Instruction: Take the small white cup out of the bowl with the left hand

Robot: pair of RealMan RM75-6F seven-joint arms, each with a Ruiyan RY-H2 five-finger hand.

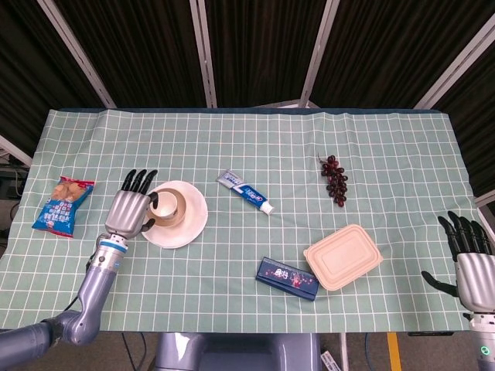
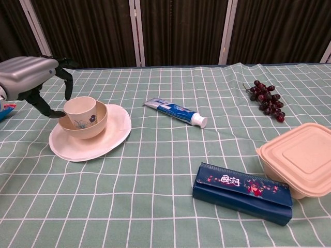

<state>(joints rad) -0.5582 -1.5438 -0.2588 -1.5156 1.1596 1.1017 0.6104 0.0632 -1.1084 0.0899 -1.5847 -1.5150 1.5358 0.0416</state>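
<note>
A small white cup [image 2: 80, 108] with a flower print sits upright inside a tan bowl [image 2: 88, 124], and the bowl stands on a white plate [image 2: 111, 137]. In the head view the cup [image 1: 164, 204] shows at the plate's [image 1: 189, 224] centre. My left hand [image 1: 130, 207] hovers just left of the bowl with its fingers spread and nothing in them. From the chest camera the left hand [image 2: 28, 77] is above and left of the cup, fingertips curving down close to the rim. My right hand [image 1: 470, 263] hangs open off the table's right front corner.
A snack packet [image 1: 63, 205] lies left of my left hand. A toothpaste tube [image 1: 246, 191] lies right of the plate, grapes [image 1: 334, 179] further right. A dark blue box [image 1: 287, 278] and a lidded beige container [image 1: 343, 256] sit near the front right.
</note>
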